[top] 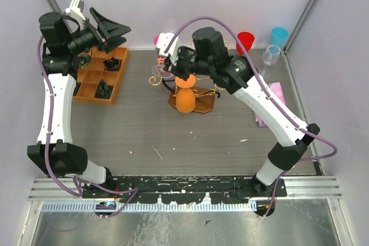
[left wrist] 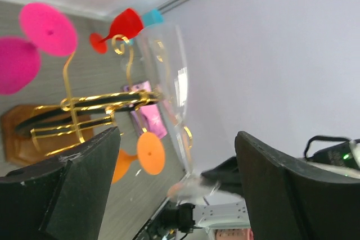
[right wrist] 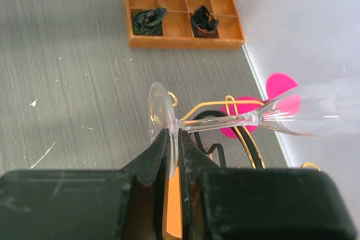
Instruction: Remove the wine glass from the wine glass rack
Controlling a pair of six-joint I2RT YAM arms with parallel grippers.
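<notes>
While the right claw (right wrist: 171,149) pinches the wine glass (right wrist: 225,121) by its foot, the stem runs sideways, seemingly just above the wine glass rack (right wrist: 209,105); the left claw (top: 109,27) stands open, well apart.

left fingers (left wrist: 79,195) spread, right fingers (right wrist: 149,161) pinched

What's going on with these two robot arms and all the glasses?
The right arm has its jaws pinched on the round foot of a clear wine glass, holding it sideways beside the gold wine glass rack. Whether the glass is fully free of the hooks is hard to tell. The left arm is raised near the wooden tray, jaws open and empty.
</notes>
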